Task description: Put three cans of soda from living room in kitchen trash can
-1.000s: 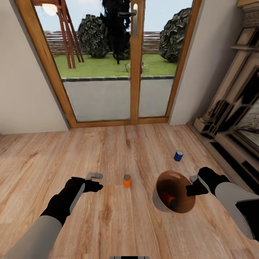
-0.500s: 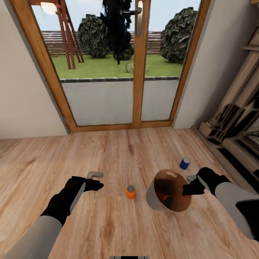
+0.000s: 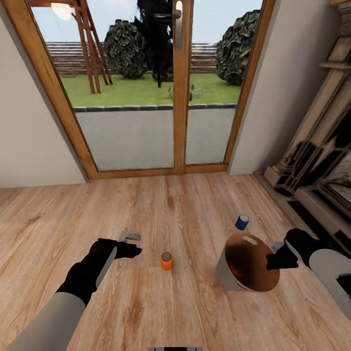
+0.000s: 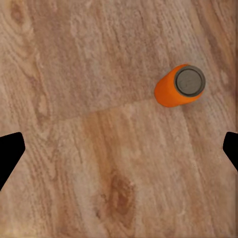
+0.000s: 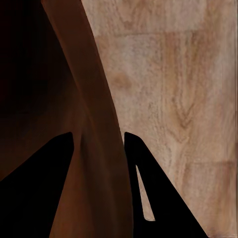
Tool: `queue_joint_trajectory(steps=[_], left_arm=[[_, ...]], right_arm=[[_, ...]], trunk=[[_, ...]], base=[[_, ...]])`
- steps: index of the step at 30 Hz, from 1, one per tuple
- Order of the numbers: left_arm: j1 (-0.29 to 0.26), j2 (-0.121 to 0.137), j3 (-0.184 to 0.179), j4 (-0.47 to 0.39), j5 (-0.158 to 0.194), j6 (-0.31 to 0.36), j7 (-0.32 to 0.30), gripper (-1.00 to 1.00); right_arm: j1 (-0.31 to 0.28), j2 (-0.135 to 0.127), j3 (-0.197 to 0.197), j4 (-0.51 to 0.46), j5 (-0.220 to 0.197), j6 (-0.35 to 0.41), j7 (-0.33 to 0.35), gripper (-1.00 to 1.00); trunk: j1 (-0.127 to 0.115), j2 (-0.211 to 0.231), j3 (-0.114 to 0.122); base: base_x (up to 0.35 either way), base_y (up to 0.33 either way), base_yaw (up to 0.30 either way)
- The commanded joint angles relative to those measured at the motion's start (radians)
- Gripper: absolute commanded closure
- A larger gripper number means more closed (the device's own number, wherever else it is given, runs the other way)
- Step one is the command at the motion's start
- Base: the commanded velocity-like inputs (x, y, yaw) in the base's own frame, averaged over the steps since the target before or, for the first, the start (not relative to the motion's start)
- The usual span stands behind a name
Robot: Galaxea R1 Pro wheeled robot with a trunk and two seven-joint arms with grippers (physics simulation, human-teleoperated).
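By the glass doors: living room floor [image 3: 146,302], fireplace [image 3: 317,170] at the robot's right.
Bin: the tash can [image 3: 229,274] hangs tilted off the floor in the right gripper [image 3: 278,261], whose fingers are clamped on its rim, one inside the brown wall and one outside (plain in the right wrist view). Half a second ago it hung nearer the orange can; it now sits further right and closer to the blue can. The orange can seen inside it earlier is now hidden by the tilt.
Orange can: orange can [image 3: 166,261] stands upright on the planks, between the two hands.
Blue can: blue can [image 3: 242,222] lies beyond the bin, near its far rim.
Left hand: left gripper [image 3: 130,243] hovers beside the orange can, fingers wide apart, holding nothing.
Meaning: two cans left to collect; the orange one looks like the left gripper's next pick, before the trip to the kitchen.
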Motion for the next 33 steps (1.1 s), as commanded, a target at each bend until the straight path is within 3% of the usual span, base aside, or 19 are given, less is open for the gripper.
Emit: queue_joint_trajectory(steps=[1, 6, 9, 17, 33], left_arm=[[0.0, 0.0, 0.0, 0.0, 0.001, 0.0, 0.0, -1.0], [0.0, 0.0, 0.0, 0.0, 0.004, 0.0, 0.0, -1.0], [0.0, 0.0, 0.002, 0.0, 0.005, 0.0, 0.0, -1.0], [0.0, 0.0, 0.003, 0.0, 0.005, -0.001, -0.001, -1.0], [0.0, 0.0, 0.0, -0.001, -0.002, 0.003, -0.002, -1.0]], right_arm=[[0.0, -0.016, -0.016, 0.001, -0.033, 0.008, 0.002, 1.0], [0.0, -0.053, -0.016, 0.01, -0.034, 0.014, 0.004, 1.0], [0.0, -0.061, -0.015, 0.01, -0.032, 0.065, 0.003, 1.0], [0.0, -0.076, -0.014, 0.009, -0.029, 0.09, 0.0, 1.0], [0.026, -0.116, -0.015, 0.014, -0.032, 0.087, 0.004, 1.0]], trunk=[[0.0, 0.0, 0.0], [0.0, 0.0, 0.0], [0.0, 0.0, 0.0], [0.0, 0.0, 0.0], [0.0, 0.0, 0.011]], base=[[0.0, -0.028, 0.0], [0.0, -0.013, 0.0], [0.0, -0.003, 0.0], [0.008, 0.018, 0.0], [0.015, 0.291, -0.181]])
